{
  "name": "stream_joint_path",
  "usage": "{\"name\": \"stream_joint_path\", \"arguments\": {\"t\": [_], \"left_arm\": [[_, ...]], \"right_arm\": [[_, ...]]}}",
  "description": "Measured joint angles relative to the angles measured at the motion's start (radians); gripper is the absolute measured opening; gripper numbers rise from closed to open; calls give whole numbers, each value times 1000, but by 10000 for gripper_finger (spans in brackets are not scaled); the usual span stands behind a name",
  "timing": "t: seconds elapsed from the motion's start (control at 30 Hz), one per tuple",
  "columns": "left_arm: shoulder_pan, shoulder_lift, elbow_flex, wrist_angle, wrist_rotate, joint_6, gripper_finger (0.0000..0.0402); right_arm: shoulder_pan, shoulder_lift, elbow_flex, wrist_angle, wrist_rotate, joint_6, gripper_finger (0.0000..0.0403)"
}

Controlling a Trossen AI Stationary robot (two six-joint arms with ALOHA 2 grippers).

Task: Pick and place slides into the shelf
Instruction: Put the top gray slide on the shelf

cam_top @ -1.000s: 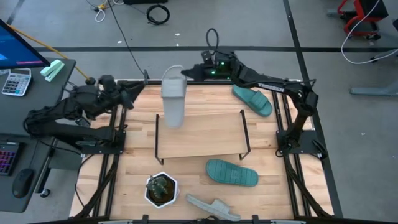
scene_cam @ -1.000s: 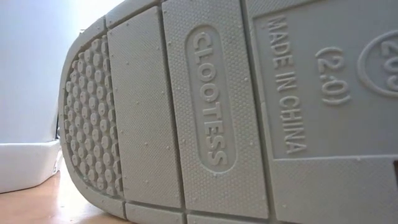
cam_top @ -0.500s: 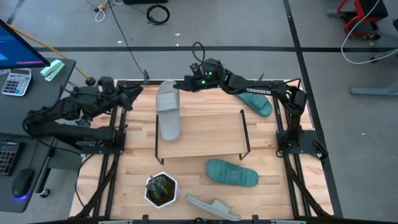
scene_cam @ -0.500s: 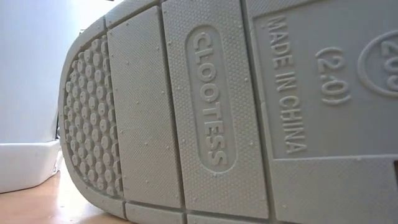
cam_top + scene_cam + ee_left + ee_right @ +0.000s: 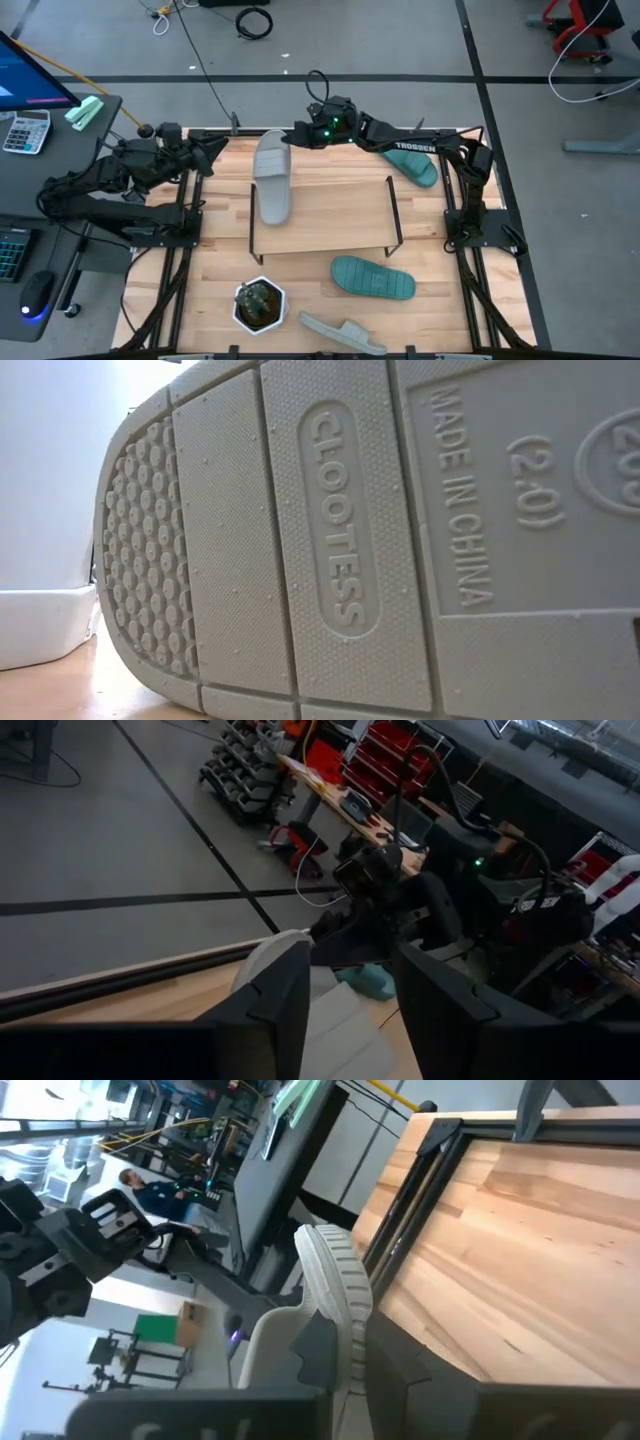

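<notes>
Grey slide [image 5: 272,178] lengthwise across shelf [image 5: 330,235]

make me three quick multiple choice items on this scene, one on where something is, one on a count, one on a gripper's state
1. Where does the light grey slide held by the right gripper lie?
A. beside the potted plant
B. on the left end of the shelf
C. off the table

2. How many teal slides show in the high view?
A. one
B. two
C. four

3. What is the right gripper doing?
A. clamping the grey slide's end
B. hanging open over the plant
C. holding a teal slide

Answers:
1 B: in the high view the slide overlaps the board's left end.
2 B: one teal slide at the far right, another teal slide in front of the shelf.
3 A: the right wrist view shows the fingers on the slide.
</notes>
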Motion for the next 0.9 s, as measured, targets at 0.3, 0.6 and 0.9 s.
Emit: {"name": "stream_joint_path", "arguments": {"t": [0.3,0.6,0.9], "left_arm": [[0,0,0,0,0,0,139],[0,0,0,1,-4,-1,140],[0,0,0,1,-7,-1,139]], "right_arm": [[33,0,0,-38,43,8,32],[37,0,0,-52,60,18,32],[45,-1,-46,-56,64,75,32]]}}
